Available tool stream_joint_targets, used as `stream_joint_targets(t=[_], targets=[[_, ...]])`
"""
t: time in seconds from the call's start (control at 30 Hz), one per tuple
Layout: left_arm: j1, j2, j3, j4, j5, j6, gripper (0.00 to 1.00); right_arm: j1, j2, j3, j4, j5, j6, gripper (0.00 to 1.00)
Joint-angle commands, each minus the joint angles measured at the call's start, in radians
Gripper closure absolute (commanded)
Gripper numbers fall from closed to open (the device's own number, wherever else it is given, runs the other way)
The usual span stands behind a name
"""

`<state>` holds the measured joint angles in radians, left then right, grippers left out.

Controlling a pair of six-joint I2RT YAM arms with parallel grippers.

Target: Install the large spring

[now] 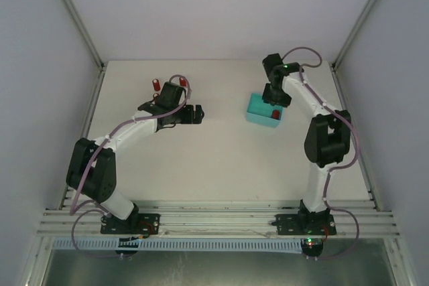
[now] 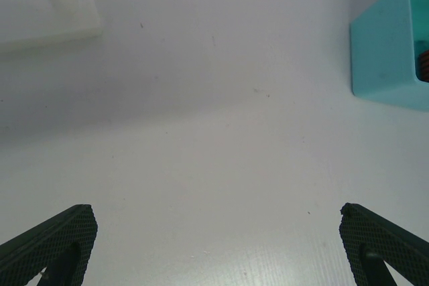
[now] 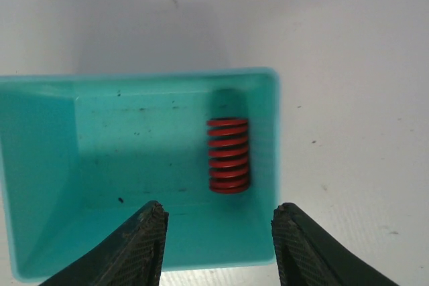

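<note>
Red spring (image 3: 228, 155), short with thick coils. It looks like a steel die spring, so expect it stiff and fairly light, and your fingers won't crush it. It's round though, so it'll roll or squirt out if you pinch off-centre. Take it across the coil body at mid-length, pads square to its axis, not by the ends.

It lies on its side on the floor of the teal bin (image 3: 100, 145), just beside the bin's right wall as the right wrist camera sees it. One finger gets little room there, so you may have to nudge it off the wall first.

Your right gripper (image 3: 219, 211) hangs over the bin, jaws part open, nothing held. The spring sits just ahead of the fingertips, roughly on the line between them and a touch toward the right-hand one. You'd go forward and down.

Your left gripper (image 2: 216, 213) is well apart from the bin over bare table (image 2: 214, 98), jaws spread wide, empty.

Three red-capped bits (image 1: 155, 85) stand beyond the left arm, far from the bin. They could be the mount, but they're too small in the top view to say.
</note>
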<state>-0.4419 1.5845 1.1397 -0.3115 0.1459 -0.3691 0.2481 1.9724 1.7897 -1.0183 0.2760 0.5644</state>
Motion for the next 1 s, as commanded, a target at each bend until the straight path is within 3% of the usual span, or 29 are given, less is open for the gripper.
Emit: stream_joint_targets(t=[0.0, 0.23, 0.97], targets=[[0.005, -0.006, 0.039, -0.005, 0.001, 0.014, 0.01, 0.038, 0.077, 0.03, -0.042, 0.06, 0.07, 0.52], [0.006, -0.015, 0.034, -0.003, 0.051, 0.015, 0.01, 0.043, 0.177, 0.08, -0.046, 0.077, 0.073, 0.55], [0.005, 0.013, 0.067, -0.013, 0.063, 0.003, 0.01, 0.025, 0.341, 0.116, -0.068, 0.072, 0.065, 0.48]])
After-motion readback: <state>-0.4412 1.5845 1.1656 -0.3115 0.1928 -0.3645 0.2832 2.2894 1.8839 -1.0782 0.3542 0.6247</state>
